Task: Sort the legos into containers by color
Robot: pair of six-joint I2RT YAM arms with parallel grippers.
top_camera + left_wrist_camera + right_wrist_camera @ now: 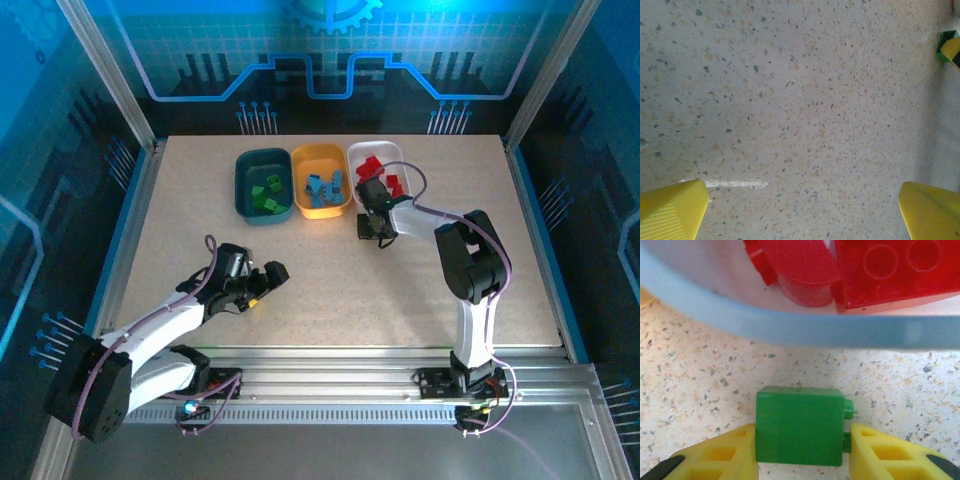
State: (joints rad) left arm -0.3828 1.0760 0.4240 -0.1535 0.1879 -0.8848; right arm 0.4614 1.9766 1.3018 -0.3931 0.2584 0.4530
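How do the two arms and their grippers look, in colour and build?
The left arm and the right arm mix white links with black joint housings; a thin purple cable loops along each. The left gripper and right gripper have yellow wedge-shaped fingers.

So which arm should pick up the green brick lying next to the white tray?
The right one. The right gripper has a finger on each side of the green brick, on the table just outside the white tray. The left gripper hangs open over bare table, far away.
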